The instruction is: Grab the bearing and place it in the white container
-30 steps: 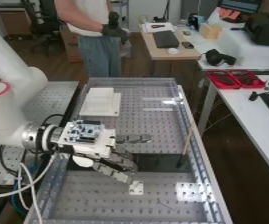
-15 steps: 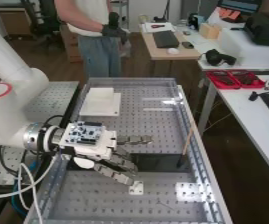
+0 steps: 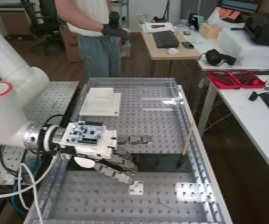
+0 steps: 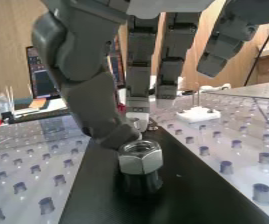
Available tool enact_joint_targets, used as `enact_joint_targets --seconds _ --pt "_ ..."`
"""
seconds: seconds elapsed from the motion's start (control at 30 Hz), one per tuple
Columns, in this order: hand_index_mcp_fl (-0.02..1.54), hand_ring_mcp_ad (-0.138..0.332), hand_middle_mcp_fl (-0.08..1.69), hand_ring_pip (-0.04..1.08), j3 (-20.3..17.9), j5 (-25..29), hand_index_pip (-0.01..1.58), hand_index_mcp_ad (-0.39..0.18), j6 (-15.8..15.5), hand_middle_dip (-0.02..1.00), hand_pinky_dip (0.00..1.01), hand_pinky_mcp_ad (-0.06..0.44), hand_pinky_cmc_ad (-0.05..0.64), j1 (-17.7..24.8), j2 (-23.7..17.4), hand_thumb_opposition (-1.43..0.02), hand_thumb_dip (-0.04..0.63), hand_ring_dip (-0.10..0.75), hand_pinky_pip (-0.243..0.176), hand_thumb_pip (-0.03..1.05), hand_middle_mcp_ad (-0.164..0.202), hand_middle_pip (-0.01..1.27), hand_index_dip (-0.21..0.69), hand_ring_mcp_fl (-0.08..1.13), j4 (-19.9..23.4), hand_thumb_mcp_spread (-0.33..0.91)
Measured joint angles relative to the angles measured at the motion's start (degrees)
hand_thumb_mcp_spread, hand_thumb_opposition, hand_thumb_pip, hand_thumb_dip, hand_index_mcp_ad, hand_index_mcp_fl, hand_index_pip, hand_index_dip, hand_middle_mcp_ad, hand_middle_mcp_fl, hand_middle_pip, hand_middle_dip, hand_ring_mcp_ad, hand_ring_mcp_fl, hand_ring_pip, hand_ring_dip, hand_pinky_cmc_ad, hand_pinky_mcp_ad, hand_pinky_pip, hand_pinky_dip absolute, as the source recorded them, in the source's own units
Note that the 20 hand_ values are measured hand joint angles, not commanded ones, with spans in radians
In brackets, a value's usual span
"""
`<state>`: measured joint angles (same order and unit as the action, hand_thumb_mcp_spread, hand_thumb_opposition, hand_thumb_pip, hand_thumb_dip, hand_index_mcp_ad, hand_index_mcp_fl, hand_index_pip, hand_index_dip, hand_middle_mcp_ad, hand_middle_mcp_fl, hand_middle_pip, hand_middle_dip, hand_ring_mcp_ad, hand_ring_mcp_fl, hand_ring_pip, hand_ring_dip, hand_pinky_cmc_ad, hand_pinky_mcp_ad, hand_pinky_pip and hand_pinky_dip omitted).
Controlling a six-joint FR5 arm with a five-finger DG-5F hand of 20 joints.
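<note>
While the hand (image 3: 120,161) hung over the table (image 3: 85,197), its fingers apart and loosely extended, the hex-sided metal piece (image 4: 140,159) stood upright over the dark strip (image 4: 178,192), just beside the thumb's tip. Flat white pieces (image 3: 109,110) lay well apart.
</note>
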<state>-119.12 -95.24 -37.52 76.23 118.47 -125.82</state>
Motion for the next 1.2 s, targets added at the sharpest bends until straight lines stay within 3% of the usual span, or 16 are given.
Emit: enact_joint_targets --seconds 0.33,1.2 --pt "0.07 0.005 0.53 0.11 0.16 -0.23 0.10 -0.220 -0.05 0.91 0.17 0.234 0.428 0.03 -0.11 -0.94 0.380 0.679 -0.012 0.57 -0.047 0.54 -0.166 0.39 0.03 0.65" --pt "0.07 0.005 0.53 0.11 -0.37 0.12 0.11 -0.223 -0.49 0.90 0.17 0.234 0.426 0.11 -0.42 -0.93 0.379 0.679 -0.010 0.57 -0.044 0.54 -0.175 0.39 0.25 0.65"
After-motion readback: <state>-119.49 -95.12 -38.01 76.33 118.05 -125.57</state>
